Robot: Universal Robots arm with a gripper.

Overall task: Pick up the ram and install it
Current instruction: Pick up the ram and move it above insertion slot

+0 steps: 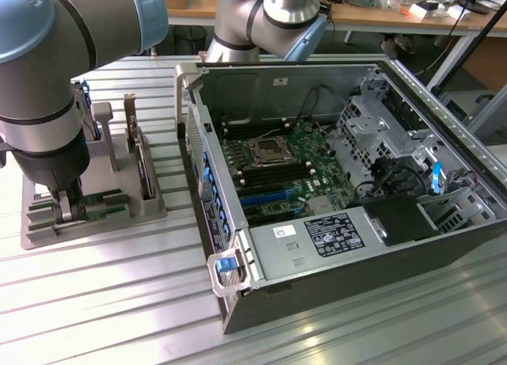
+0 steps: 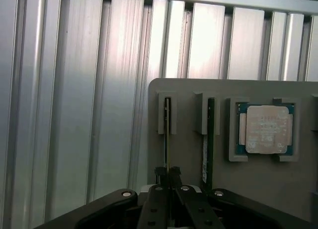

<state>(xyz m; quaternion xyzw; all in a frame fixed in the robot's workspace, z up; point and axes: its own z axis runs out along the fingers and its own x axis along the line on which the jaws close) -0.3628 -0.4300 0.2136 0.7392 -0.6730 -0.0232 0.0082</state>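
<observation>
The ram [image 2: 167, 132] stands on its thin edge in a slot of the grey holder block [image 2: 258, 189], seen edge-on as a dark narrow strip. My gripper [image 2: 168, 175] is down over one end of it, its two black fingers pressed against either side of the stick. A second stick [image 2: 209, 139] with a whitish label sits in the neighbouring slot. In the exterior view my gripper [image 1: 66, 208] is low on the holder [image 1: 40, 230] at the exterior view's left, with a green strip of ram [image 1: 103, 197] beside it.
An open computer case [image 1: 238, 302] lies at the exterior view's right, its motherboard [image 1: 293, 163] and dark memory slots [image 1: 261, 173] exposed. A processor chip [image 2: 266, 129] rests in a pocket of the holder. Upright cards [image 1: 146, 163] stand on the holder. The table [image 1: 119, 302] is ribbed aluminium.
</observation>
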